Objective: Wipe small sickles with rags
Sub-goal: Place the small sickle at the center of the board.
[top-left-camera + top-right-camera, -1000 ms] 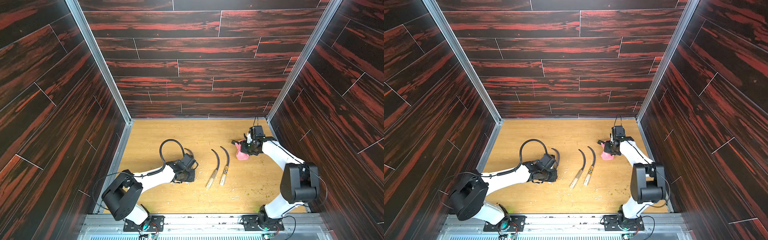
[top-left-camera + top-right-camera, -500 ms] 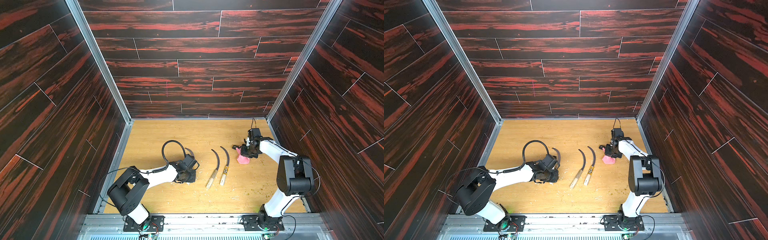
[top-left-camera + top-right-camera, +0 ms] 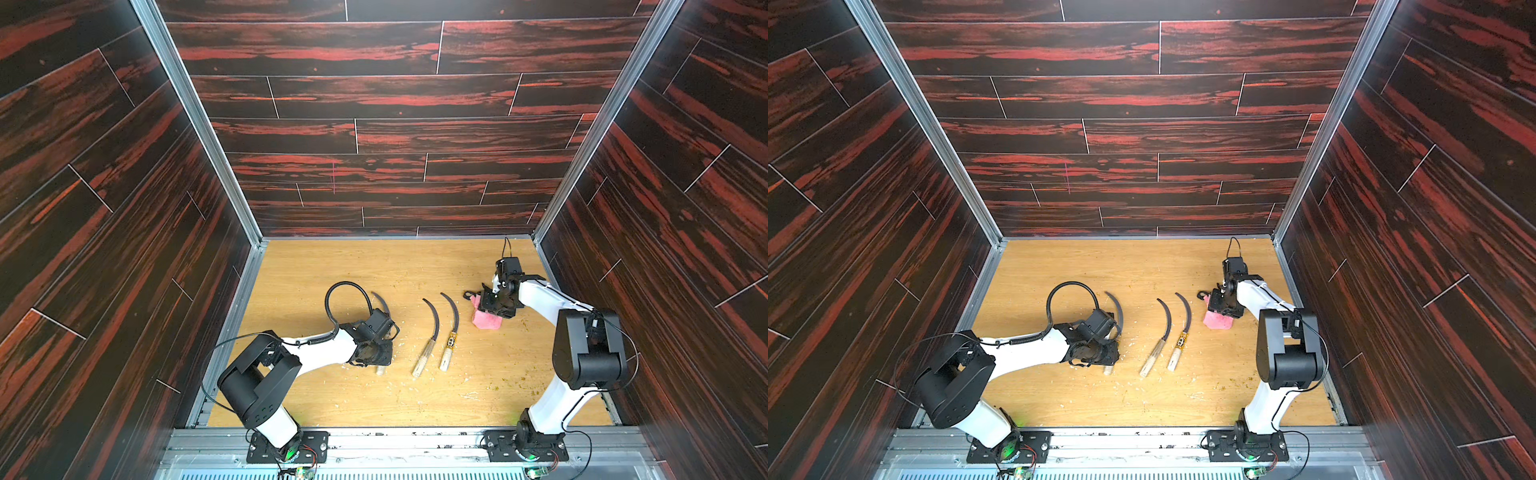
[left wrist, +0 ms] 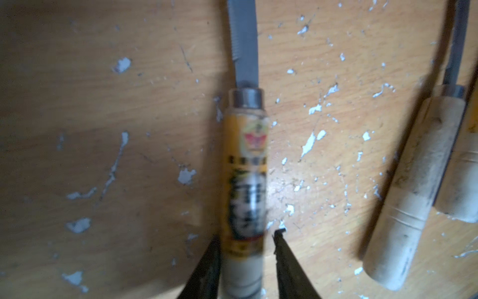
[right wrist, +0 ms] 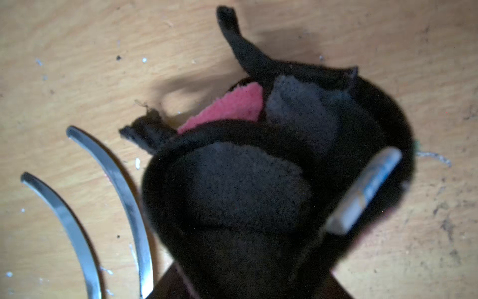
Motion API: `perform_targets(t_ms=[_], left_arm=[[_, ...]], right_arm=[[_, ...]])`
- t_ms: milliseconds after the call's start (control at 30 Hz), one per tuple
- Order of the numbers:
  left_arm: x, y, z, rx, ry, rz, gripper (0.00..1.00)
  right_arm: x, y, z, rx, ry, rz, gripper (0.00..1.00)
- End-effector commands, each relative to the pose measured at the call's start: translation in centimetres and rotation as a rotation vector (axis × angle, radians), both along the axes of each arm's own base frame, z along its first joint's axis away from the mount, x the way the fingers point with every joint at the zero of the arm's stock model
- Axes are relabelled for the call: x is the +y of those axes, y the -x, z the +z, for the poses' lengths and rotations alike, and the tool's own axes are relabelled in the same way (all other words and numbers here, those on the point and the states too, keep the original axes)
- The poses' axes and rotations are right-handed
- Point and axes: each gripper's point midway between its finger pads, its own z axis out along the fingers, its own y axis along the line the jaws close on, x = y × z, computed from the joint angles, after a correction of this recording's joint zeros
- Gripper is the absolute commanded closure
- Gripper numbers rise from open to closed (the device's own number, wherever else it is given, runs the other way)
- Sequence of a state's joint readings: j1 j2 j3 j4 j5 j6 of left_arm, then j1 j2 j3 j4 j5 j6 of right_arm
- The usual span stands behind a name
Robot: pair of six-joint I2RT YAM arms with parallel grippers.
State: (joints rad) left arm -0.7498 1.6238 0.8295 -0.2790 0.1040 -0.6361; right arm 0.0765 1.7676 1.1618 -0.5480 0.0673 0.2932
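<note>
Three small sickles lie on the wooden floor. The left sickle [image 3: 381, 300] [image 4: 244, 165] has a yellow-black label. My left gripper [image 3: 376, 357] [image 4: 245, 236] straddles its pale handle, open: one finger [image 4: 207, 269] touches the handle, the other stands off with a gap. The middle sickle [image 3: 432, 328] and the right sickle [image 3: 454, 320] lie side by side, blades pointing away. The pink rag [image 3: 486, 322] [image 3: 1217, 322] rests on the floor at the right. My right gripper [image 3: 492, 305] [image 5: 253, 284] sits over it, jaws wide apart, with the rag's dark bunched side [image 5: 232, 186] between them.
Dark wood-pattern walls [image 3: 374, 124] enclose the floor on three sides, and the right arm is close to the right wall. White flecks and scratches litter the floor [image 4: 313, 139]. A white label tag [image 5: 362, 191] sticks out of the rag.
The right gripper has come down with the rag onto the floor and spread its jaws. The left jaws have parted slightly around the sickle handle.
</note>
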Motion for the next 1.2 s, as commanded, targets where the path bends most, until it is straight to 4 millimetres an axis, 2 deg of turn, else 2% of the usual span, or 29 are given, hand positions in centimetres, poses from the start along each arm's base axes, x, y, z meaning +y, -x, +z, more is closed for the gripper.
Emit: perform_targets(t_ms=[0, 467, 767, 1033, 1167], left_arm=[[0.2, -0.4, 0.5, -0.006, -0.01, 0.01, 0.57], [0.7, -0.9, 2.8, -0.054, -0.016, 0.013, 0.47], [1.2, -1.2, 5.2, -0.1, -0.01, 0.018, 0.45], [3.1, -1.4, 7.1, -0.148, -0.021, 0.051, 0.45], [5.3, -2.3, 8.3, -0.213, -0.065, 0.127, 0.45]], right_arm=[[0.0, 0.4, 0.3, 0.006, -0.011, 0.002, 0.37], [0.2, 0.9, 4.9, -0.076, -0.029, 0.005, 0.2], [0.1, 2.2, 7.6, -0.102, -0.035, 0.001, 0.19], [-0.9, 5.1, 7.9, -0.07, 0.004, -0.036, 0.19], [-1.0, 5.5, 8.2, -0.135, -0.013, -0.065, 0.19]])
